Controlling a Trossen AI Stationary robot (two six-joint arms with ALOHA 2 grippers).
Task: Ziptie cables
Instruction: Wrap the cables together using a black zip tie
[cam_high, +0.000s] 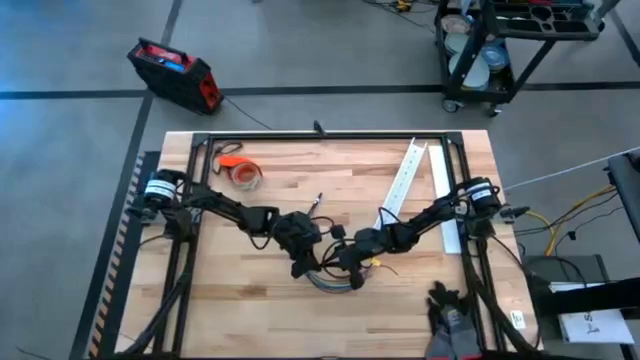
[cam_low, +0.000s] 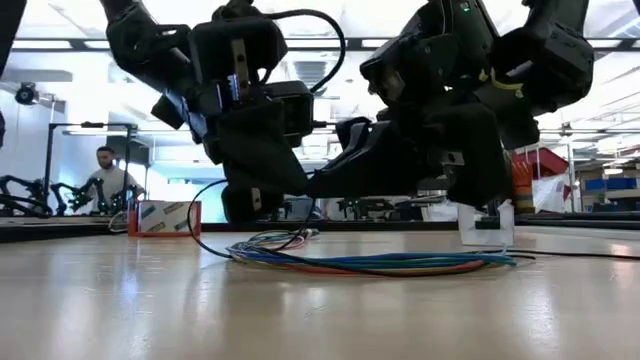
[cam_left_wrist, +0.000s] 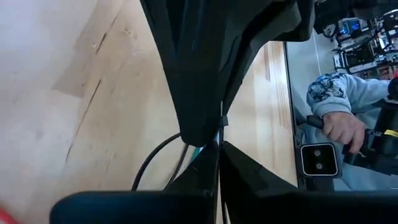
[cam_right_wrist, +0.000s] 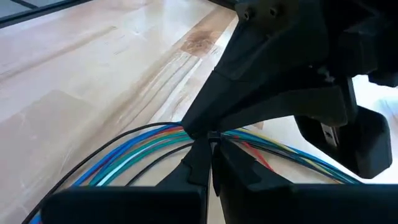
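the cables (cam_low: 370, 262) are seen lying on the desk (cam_high: 250, 300) at the lower middle of the high view. both the left gripper (cam_high: 305, 262) and the right gripper (cam_high: 350, 272) are met over them; each gripper's fingers are pressed together, what is pinched cannot be told.

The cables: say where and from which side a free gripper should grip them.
Grip the cables at the straight span toward the white block, from above, probably: there the strands lie flat and parallel. Both the left gripper and the right gripper crowd the looped end.
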